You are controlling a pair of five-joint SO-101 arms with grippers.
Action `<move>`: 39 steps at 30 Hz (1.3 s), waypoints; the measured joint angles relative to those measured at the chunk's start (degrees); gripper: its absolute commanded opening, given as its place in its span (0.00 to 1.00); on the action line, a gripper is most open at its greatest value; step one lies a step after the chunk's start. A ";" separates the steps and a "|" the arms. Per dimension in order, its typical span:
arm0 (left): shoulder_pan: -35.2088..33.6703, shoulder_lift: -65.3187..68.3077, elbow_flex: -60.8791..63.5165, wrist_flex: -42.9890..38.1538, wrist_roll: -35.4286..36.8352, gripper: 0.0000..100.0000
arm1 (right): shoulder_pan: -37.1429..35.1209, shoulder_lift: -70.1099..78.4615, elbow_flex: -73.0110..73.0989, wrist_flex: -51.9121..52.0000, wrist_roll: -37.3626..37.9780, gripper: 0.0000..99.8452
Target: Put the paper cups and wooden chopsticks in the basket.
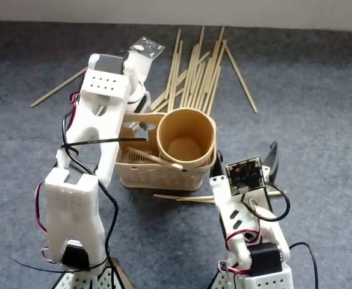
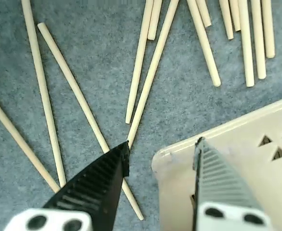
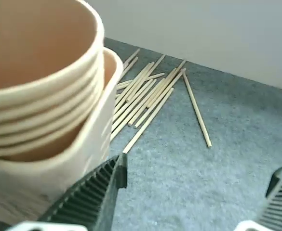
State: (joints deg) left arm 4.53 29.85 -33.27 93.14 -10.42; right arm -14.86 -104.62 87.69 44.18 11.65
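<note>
Chopsticks lie fanned across the upper centre of the high view, just above the basket holding the stacked paper cups. They are probably light, stiff and slippery, so pinch one mid-length. Left claw and right claw both gape empty.

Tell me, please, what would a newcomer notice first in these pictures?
The stack of paper cups standing in the basket at the middle draws the eye first. Behind it, many wooden chopsticks lie scattered on the grey carpet. The left gripper hangs open over the basket's rim.
</note>
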 measured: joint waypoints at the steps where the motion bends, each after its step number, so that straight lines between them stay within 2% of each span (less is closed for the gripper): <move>1: -0.18 0.00 0.00 0.18 0.00 0.24 | -1.05 -0.09 1.67 -1.49 0.00 0.42; 4: -0.18 0.00 0.00 0.62 0.00 0.24 | -2.99 0.09 6.95 -6.33 0.00 0.42; 11: -0.18 0.00 0.00 1.85 0.00 0.24 | -3.78 0.09 7.74 -15.82 4.48 0.42; 15: -0.79 0.00 0.26 4.57 0.00 0.24 | -3.78 0.09 7.82 -16.44 4.75 0.35; 25: -10.73 0.00 7.12 6.42 -4.57 0.24 | -4.22 0.09 7.82 -20.48 4.92 0.32; 35: -15.47 0.00 11.43 6.51 -8.44 0.24 | -6.95 0.09 7.82 -19.25 5.71 0.32; 39: -19.60 0.00 7.74 5.36 -6.59 0.24 | -1.32 0.09 7.82 -13.19 8.88 0.32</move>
State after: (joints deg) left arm -15.08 29.85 -25.54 98.51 -17.01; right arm -16.18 -104.53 95.52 30.99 20.53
